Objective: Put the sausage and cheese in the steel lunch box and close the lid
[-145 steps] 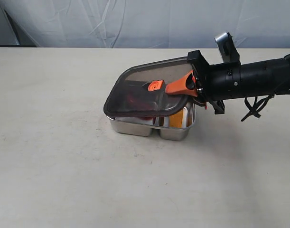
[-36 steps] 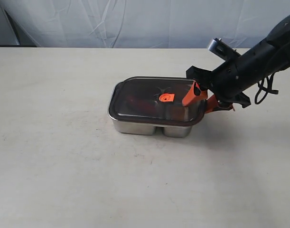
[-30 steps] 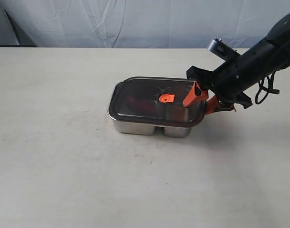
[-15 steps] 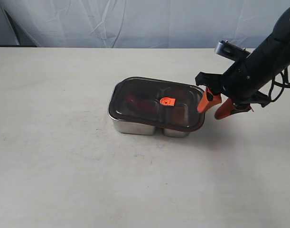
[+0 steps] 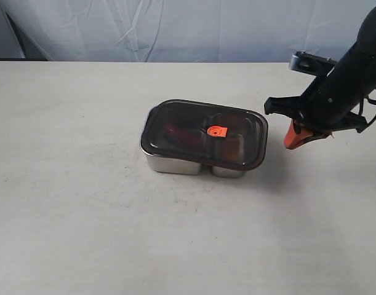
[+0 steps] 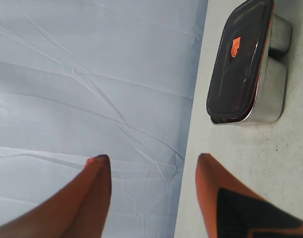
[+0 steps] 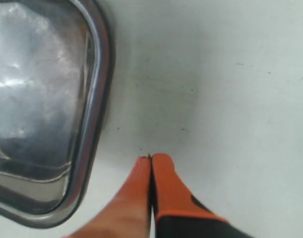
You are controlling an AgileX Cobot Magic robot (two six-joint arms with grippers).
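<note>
While your right fingers point(image 7: 166, 183) are pressed together on nothing, near one end of the lid point(image 5: 203, 132), your left fingers point(image 6: 94, 193) stand wide apart, farther off. The lid lies flat on the steel lunch box point(image 5: 175, 165) on the desk point(image 5: 83, 215), and the sausage point(image 5: 175, 131) shows dimly red beneath.

right claw point(image 7: 150, 161): 2 orange fingers, tips touching | lid point(image 7: 42, 99): smoky translucent, rounded corner, near claw, apart | desk point(image 7: 215, 74): pale, shadowed beneath claw
</note>
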